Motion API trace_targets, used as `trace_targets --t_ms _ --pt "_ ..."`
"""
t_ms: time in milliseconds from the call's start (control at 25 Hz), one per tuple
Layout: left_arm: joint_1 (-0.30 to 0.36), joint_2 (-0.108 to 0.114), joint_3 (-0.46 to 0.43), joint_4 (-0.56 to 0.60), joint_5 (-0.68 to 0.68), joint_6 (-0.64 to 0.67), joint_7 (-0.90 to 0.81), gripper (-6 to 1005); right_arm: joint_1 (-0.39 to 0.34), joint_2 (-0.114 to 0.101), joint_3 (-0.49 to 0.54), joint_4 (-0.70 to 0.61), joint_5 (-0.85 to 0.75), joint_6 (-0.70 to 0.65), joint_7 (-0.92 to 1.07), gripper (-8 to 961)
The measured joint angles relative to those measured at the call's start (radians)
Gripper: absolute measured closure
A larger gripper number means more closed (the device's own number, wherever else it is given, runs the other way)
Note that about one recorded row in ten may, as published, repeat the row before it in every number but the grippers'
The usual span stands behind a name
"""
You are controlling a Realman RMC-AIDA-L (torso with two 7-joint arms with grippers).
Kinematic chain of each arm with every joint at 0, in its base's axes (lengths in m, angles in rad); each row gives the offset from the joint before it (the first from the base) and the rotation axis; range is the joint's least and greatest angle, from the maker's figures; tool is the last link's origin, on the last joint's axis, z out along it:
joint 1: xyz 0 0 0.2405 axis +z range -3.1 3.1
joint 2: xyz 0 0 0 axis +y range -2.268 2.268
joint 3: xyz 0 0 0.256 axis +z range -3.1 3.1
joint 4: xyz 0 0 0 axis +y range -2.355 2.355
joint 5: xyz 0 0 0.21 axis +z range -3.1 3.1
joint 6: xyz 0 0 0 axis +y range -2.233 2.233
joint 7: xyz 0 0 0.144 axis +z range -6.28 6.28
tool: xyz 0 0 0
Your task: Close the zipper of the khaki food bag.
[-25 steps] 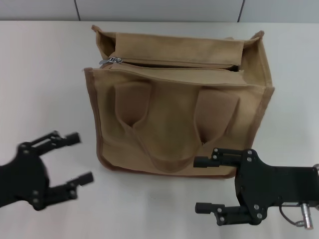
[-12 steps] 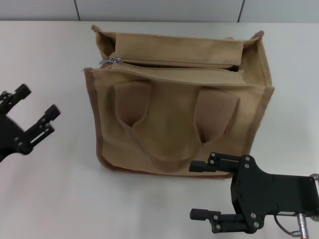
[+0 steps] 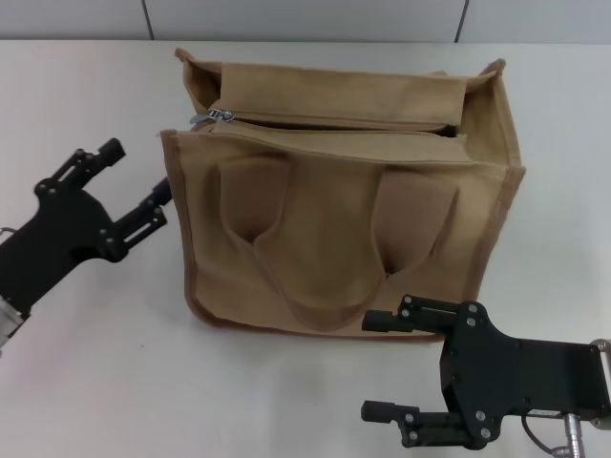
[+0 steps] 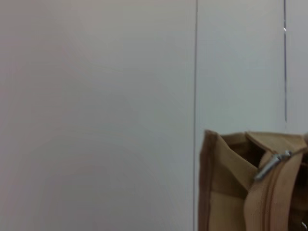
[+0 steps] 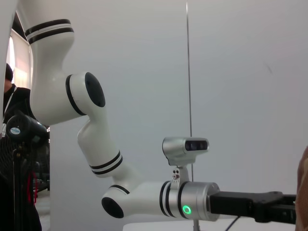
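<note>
Left claw (image 3: 134, 183) moved up beside khaki food bag (image 3: 344, 224), spread | zipper (image 3: 325, 122) open | right claw (image 3: 382, 367) spread, near front

Head cam overhead, facing bag (image 3: 344, 219); L wrist close, shares zipper (image 4: 272, 163) corner.

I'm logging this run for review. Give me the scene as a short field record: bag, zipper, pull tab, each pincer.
bag: khaki food bag upright on the white table
zipper: zipper mostly open
pull tab: silver pull tab at the bag's left end
left pincer: left pincer open, beside the bag's left edge
right pincer: right pincer open, in front of the bag, idle
</note>
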Motion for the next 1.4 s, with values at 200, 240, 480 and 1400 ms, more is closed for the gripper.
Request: trace_targets --t_ms 200,240,480,1400 --pt "-0.025 -0.002 0.015 -0.030 -0.001 -0.020 0.027 209 0.003 0.000 0.000 0.001 0.003 0.001 -0.001 221" --pt "-0.028 -0.003 0.013 -0.037 -0.005 -0.018 0.027 209 0.004 0.000 0.000 0.001 0.006 0.002 -0.001 221" --pt "-0.039 -0.002 -0.042 -0.090 -0.067 0.021 0.021 210 0.006 0.000 0.000 0.001 0.018 0.002 -0.002 221" --pt "-0.048 -0.002 0.095 0.035 -0.025 -0.007 -0.012 214 0.021 0.000 0.015 0.026 0.038 0.054 -0.003 221"
